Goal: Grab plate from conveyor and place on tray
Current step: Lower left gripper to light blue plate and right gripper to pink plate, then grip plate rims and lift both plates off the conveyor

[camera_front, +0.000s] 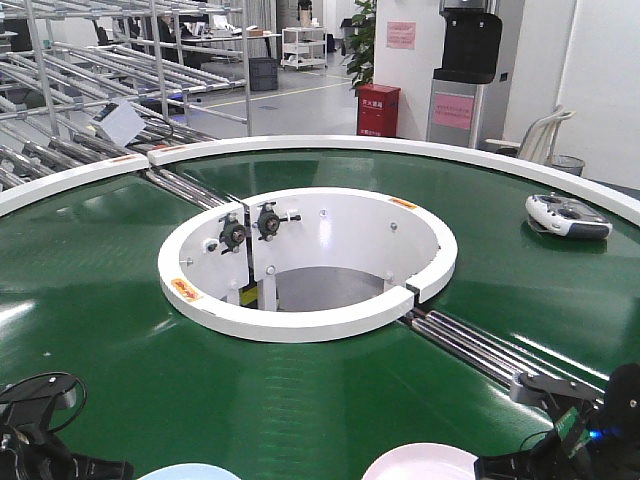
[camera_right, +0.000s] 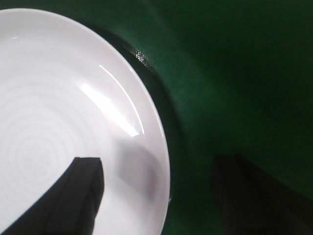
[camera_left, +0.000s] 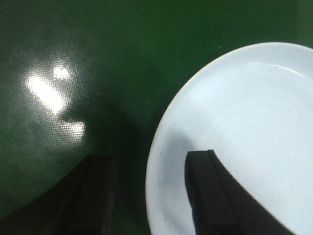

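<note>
- Two plates sit on the belt [camera_front: 100, 330], right at its near edge: a pink plate [camera_front: 420, 464] on the right and a blue plate [camera_front: 190, 472] on the left.
- Each arm is low down by one plate. The step in hand looks like the grab, and no plate is lifted yet.
- The right gripper [camera_right: 164, 196] is wide open. One finger [camera_right: 73, 196] hangs over the pink plate and the other is out over the green belt, so the plate's rim runs between them.
- The left gripper [camera_left: 151, 193] is wide open too. It stands the same way at the blue plate, with one finger above the plate and one above the belt.
- I cannot tell if any finger touches a plate or the belt.
- Next, I think each gripper has to go down a bit more and then squeeze shut on the rim.
- The rim is thin and low and the plates look smooth, so the pinch may slip. A slow, firm squeeze seems best.
- After that the pink plate has to go up and over to the tray. I see no tray in any view, so I cannot say which way that is.
- A grey remote [camera_front: 568, 215] lies on the belt far off to the right, well apart from both plates.
</note>
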Tool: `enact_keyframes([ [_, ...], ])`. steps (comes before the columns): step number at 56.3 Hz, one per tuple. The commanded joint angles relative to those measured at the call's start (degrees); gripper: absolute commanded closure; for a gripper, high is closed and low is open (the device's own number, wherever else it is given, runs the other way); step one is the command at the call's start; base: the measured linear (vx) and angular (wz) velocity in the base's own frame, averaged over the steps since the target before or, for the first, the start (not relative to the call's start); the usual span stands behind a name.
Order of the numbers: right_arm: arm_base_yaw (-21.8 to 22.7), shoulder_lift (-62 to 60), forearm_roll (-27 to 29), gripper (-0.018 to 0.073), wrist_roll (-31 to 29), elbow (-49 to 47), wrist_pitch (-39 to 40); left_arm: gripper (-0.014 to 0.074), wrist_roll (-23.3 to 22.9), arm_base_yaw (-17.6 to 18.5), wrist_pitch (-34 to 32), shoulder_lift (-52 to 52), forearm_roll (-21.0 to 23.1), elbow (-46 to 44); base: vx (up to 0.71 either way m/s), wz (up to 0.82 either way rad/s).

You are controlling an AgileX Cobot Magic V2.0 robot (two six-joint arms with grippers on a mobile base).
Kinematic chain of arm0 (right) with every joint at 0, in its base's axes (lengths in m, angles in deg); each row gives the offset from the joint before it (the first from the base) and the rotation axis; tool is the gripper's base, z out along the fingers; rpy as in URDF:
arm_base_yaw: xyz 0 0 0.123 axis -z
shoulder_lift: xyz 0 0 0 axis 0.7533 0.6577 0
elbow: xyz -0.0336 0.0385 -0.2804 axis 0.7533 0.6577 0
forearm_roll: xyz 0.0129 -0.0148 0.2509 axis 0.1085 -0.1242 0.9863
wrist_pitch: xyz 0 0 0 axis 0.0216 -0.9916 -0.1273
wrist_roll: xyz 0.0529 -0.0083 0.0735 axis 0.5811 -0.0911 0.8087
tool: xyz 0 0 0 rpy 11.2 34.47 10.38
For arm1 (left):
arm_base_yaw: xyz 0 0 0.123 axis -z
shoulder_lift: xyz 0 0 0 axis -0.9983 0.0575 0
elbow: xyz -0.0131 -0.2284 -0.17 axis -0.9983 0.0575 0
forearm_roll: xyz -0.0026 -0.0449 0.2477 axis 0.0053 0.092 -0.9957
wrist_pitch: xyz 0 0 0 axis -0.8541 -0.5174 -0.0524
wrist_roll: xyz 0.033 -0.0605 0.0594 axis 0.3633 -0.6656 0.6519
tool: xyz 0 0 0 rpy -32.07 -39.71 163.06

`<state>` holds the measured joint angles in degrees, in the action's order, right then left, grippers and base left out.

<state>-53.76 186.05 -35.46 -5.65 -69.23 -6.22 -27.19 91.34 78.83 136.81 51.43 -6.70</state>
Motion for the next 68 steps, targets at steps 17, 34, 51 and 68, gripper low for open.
enact_keyframes([
  [17, 0.11, -2.02, -0.28, 0.0061, -0.01, -1.72, 1.56, 0.0157, 0.08, -0.05, -1.89, 3.33, 2.1, -1.77, 0.0, 0.0],
  [34, 0.11, 0.8, -0.34, 0.0277, -0.01, -1.72, 0.62, 0.0259, 1.19, 2.7, -3.1, 4.91, 2.06, -1.77, 0.0, 0.0],
  [51, 0.11, 0.94, -2.32, 0.0573, -0.01, -1.72, 0.62, 0.0605, 1.11, 3.94, -4.69, 4.73, 2.06, -1.77, 0.0, 0.0],
  [68, 0.11, -1.21, -2.32, 0.0569, -0.07, -1.72, -0.9, 0.0603, 1.17, 3.94, -5.62, -1.34, 2.06, -1.77, 0.0, 0.0],
])
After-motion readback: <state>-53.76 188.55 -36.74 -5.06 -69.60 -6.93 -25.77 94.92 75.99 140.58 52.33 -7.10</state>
